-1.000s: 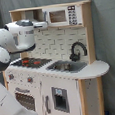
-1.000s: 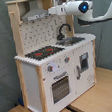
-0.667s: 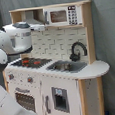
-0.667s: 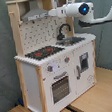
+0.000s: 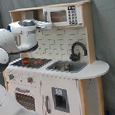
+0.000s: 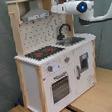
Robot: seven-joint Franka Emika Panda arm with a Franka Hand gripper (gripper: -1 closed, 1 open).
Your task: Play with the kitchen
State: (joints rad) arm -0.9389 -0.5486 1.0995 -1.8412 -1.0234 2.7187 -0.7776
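Jaws (image 6: 54,10) hover inside kitchen (image 6: 54,72), by the microwave's left edge.

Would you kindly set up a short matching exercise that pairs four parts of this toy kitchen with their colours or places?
Column one:
1. faucet
2. hob
3. microwave
4. oven door

Column two:
A. white with a dark window, low on the kitchen's front
B. black, curved over the sink
C. black with red rings, on the counter
D. on the top shelf, beside the hood

Pairs: 1-B, 2-C, 3-D, 4-A
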